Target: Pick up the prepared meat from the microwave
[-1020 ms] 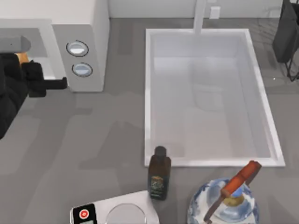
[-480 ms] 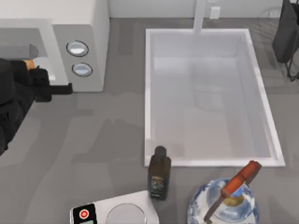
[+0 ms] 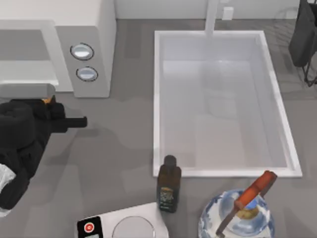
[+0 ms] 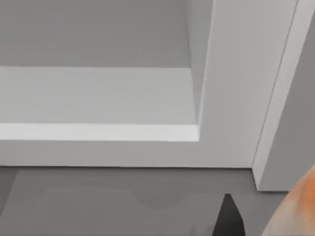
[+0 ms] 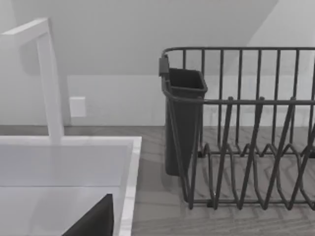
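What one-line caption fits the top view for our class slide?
Left gripper in front of the microwave, carrying the prepared meat over the table.

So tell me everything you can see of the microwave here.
The microwave is a large white box at the table's back left. Its wide cavity stands open and looks bare, with a pale floor and grey inner walls. Two round silver-blue knobs sit one above the other on the panel right of the cavity. The left gripper is just outside its front.

Sink [image 3: 159, 99], bottle [image 3: 169, 184], kettle [image 3: 237, 218], rack [image 5: 246, 147]
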Controlling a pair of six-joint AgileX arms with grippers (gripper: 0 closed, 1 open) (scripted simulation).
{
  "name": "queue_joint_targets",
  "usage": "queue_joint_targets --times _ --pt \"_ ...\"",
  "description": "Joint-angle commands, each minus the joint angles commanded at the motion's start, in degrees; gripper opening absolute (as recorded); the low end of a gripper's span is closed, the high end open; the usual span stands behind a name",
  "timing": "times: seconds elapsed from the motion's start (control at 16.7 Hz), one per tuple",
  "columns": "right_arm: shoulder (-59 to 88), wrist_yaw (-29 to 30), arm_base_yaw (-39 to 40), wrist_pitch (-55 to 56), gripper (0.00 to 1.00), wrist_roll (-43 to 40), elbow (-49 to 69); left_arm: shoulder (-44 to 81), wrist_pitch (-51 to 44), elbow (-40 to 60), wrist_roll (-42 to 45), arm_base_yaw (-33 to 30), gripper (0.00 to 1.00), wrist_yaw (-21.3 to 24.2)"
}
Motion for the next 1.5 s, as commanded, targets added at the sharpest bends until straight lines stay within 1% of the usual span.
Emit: queue_joint_targets --times 0.12,0.24,0.36,0.6,1.38,1.44,1.5 --pt "0.0 0.0 0.0 0.0 1.0 0.0 0.0 4.7 6.4 -1.8 0.0 0.0 0.0 0.2" --pt "0.0 0.0 0.0 0.0 1.0 0.0 0.0 8.0 10.4 -3.1 0.1 0.1 0.0 0.4" --pt "0.0 0.0 0.0 0.0 1.0 0.0 0.0 9.3 11.9 -3.7 0.1 0.1 0.0 0.4" --pt "0.0 0.0 0.0 0.0 1.0 0.0 0.0 9.3 11.9 -3.7 0.1 0.1 0.0 0.4" --pt "0.0 0.0 0.0 0.0 1.0 0.0 0.0 9.3 11.9 -3.7 0.1 0.1 0.98 0.4" --pt "0.0 0.0 0.0 0.0 1.0 0.0 0.0 9.3 11.9 -3.7 0.1 0.1 1.0 0.4" --pt "0.0 0.0 0.0 0.0 1.0 0.0 0.0 9.3 11.9 -3.7 0.1 0.1 1.0 0.4"
